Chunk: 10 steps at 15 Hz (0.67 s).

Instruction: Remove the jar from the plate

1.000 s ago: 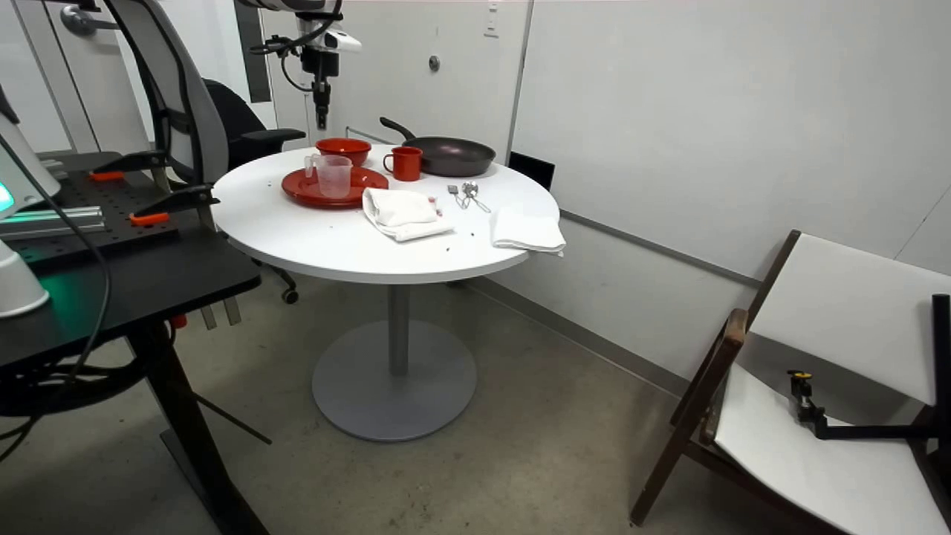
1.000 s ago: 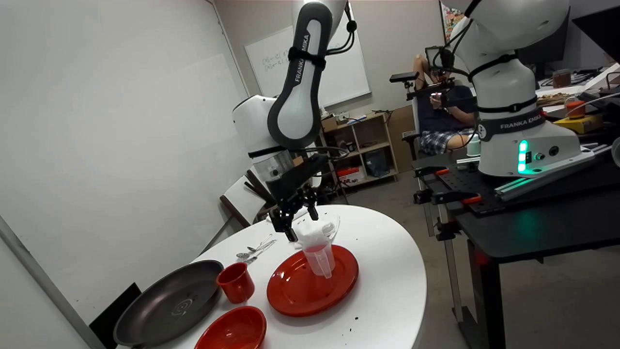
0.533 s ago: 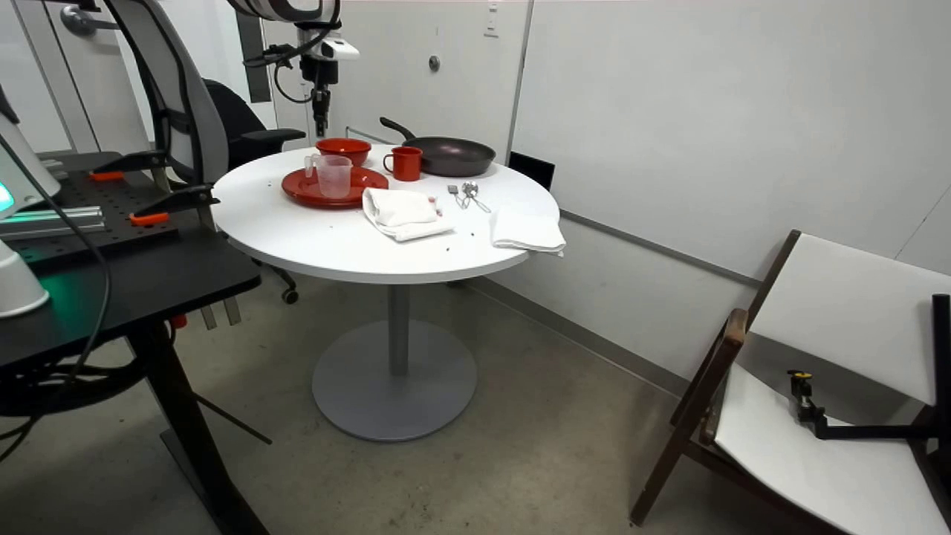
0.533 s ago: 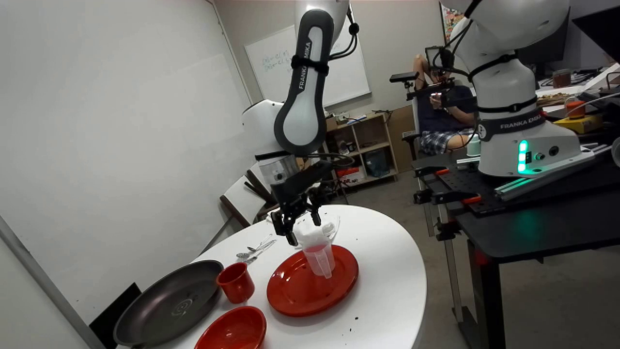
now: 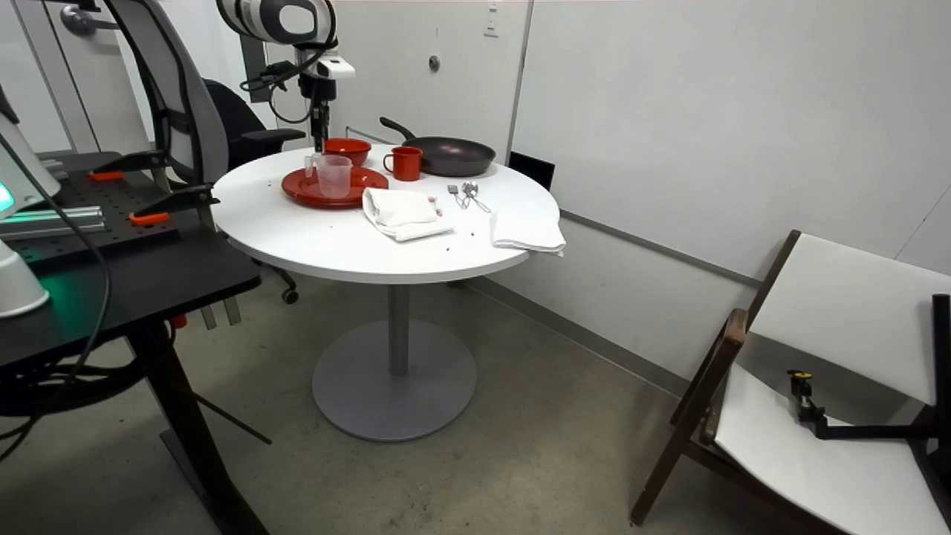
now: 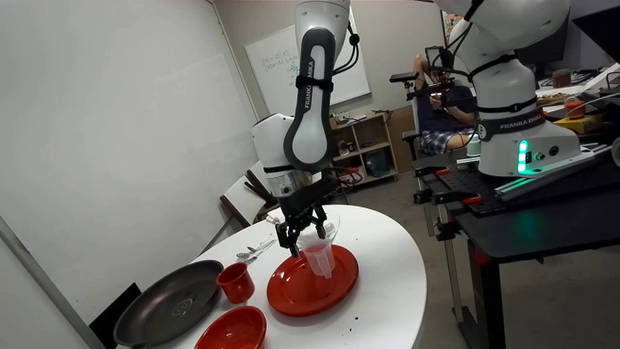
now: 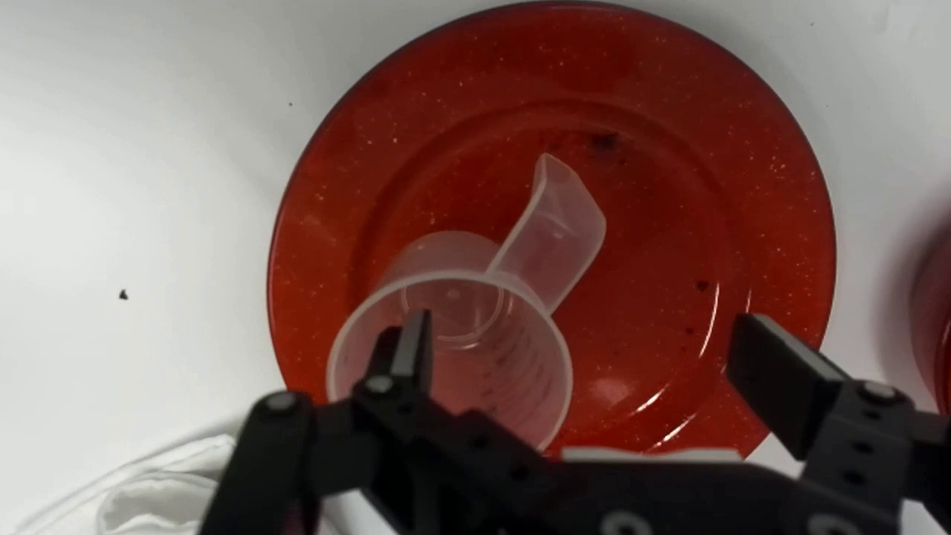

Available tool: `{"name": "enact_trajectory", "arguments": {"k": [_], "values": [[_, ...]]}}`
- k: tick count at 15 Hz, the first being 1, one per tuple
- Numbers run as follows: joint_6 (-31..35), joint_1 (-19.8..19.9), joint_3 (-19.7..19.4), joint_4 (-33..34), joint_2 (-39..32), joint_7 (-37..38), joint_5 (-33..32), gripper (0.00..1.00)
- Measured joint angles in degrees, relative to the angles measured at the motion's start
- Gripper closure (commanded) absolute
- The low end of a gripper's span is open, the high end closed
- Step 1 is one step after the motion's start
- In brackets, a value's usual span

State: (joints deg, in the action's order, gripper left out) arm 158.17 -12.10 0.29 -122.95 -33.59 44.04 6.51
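Robotics lab, office-type rm: white Franka arm base (image 6: 513, 138) on black rectangular desk (image 6: 571, 228), white rectangular wall board (image 6: 281, 89) w/ handwriting (image 6: 275, 57), grey mesh-backed office chair (image 5: 169, 78), light-wood shelf unit (image 6: 375, 147), grey concrete flr (image 5: 520, 416).

The light in the room is soft and cool. In both exterior views the tabletop (image 5: 297, 241) looks bright, while the floor (image 5: 550, 423) is rather dim. A green light (image 6: 522, 156) makes a shine on the dark desk (image 6: 525, 230). In the wrist view the plate (image 7: 654, 208) carries thin white streaks of glare at lower right; the end effector (image 7: 583, 327) appears nearly black and somewhat out of focus. In an exterior view, the writing (image 6: 275, 59) on the far board (image 6: 278, 87) is faint and hard to read.
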Motion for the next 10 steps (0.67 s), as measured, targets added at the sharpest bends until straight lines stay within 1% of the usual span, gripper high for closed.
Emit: {"name": "enact_trajectory", "arguments": {"k": [5, 10], "values": [[2.81, -1.56, -1.15, 0.31, -2.31, 0.74, 0.33, 0.00], [3.83, -3.28, -2.89, 1.75, -4.19, 0.97, 0.32, 0.00]]}}
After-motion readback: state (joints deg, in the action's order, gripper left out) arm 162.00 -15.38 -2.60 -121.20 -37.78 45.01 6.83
